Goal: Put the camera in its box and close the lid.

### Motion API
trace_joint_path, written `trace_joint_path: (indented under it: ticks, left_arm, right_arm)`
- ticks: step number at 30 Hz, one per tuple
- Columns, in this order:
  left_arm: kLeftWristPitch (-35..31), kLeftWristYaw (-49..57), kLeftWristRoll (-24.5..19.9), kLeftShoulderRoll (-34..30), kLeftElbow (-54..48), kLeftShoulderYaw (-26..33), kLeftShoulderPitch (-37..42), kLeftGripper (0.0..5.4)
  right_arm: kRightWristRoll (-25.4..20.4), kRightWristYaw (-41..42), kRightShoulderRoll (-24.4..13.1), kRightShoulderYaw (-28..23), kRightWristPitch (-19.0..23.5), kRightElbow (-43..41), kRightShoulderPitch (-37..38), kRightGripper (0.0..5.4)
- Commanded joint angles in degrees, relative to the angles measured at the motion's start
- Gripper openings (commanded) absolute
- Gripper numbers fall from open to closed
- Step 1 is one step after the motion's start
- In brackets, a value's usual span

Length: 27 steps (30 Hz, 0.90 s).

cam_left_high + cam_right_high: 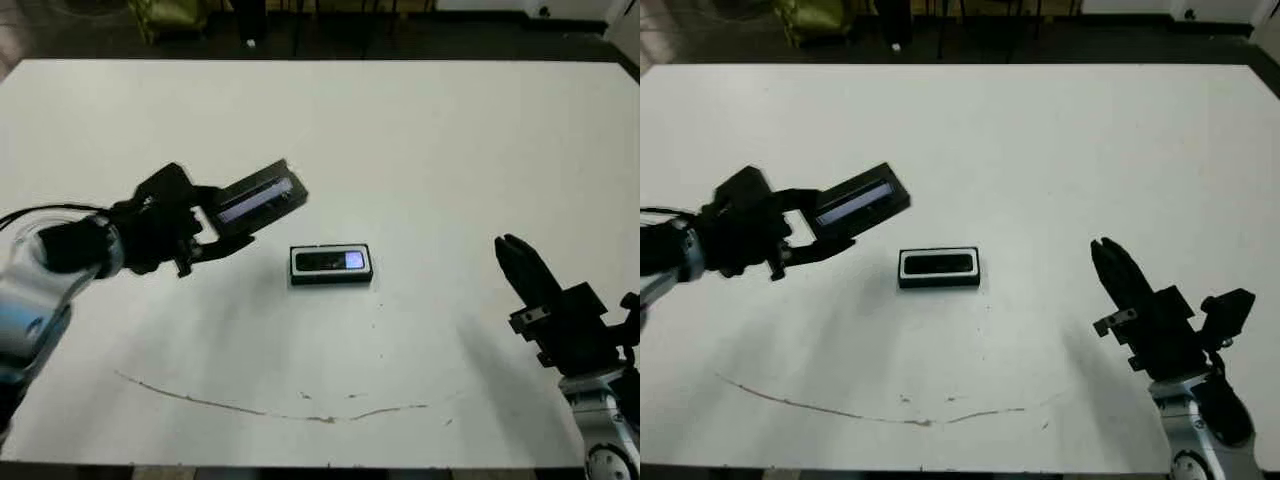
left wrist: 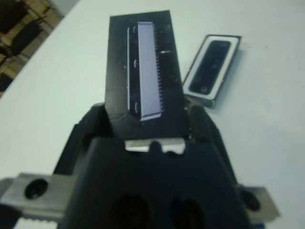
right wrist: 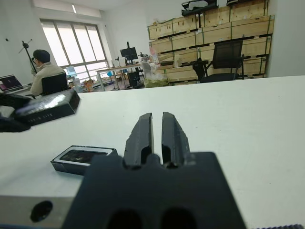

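The box [image 1: 331, 279], a small black tray with white lining, sits at the table's middle. Inside it lies the camera [image 1: 330, 262], a slim black bar with a bluish glossy patch. Held off the table just left of the box is the lid [image 1: 258, 197], flat and black with a silvery strip, tilted. My left gripper [image 1: 213, 228] is shut on the lid's near end; the left wrist view shows the lid [image 2: 143, 81] between its fingers and the box [image 2: 233, 59] beyond. My right gripper [image 1: 513, 254] hovers at the front right, shut and holding nothing, well apart from the box.
A thin brownish line [image 1: 270, 405] runs across the table near its front edge. Beyond the table, the right wrist view shows a seated person [image 3: 45, 71], an office chair [image 3: 224, 59] and stacked wooden crates [image 3: 209, 28].
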<state>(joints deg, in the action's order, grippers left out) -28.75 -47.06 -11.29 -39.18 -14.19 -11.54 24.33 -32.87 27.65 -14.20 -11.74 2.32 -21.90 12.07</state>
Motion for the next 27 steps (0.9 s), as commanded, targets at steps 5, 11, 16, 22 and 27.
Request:
trace_joint_path:
  ticks: [5, 11, 16, 22, 27]
  left_arm:
    - [1.8, -2.2, 2.5, 3.7, 7.2, -4.0, 2.7, 2.33]
    - [2.7, -4.1, 3.3, 4.3, 9.4, -5.0, 2.8, 2.33]
    - [5.0, -5.9, 3.1, 4.7, 11.9, -4.5, 2.5, 2.33]
    - [8.7, -8.9, 2.0, 5.7, 16.4, -3.6, 2.9, 2.33]
    - [10.9, -10.5, 1.2, 6.7, 21.2, -2.5, 3.8, 2.33]
  right_arm:
    - [0.6, -0.6, -0.1, 0.6, 1.8, -0.4, 1.2, 0.0]
    - [1.0, -0.2, -0.1, 1.0, 1.3, -0.1, 1.1, 0.0]
    - [1.0, 0.4, 0.1, 1.0, 0.8, 0.7, 0.9, 0.0]
    - [0.8, -0.2, 0.0, 0.9, 2.2, 0.1, 1.1, 0.0]
    - [0.8, 0.2, -0.1, 1.0, 2.3, 0.7, 0.7, 0.0]
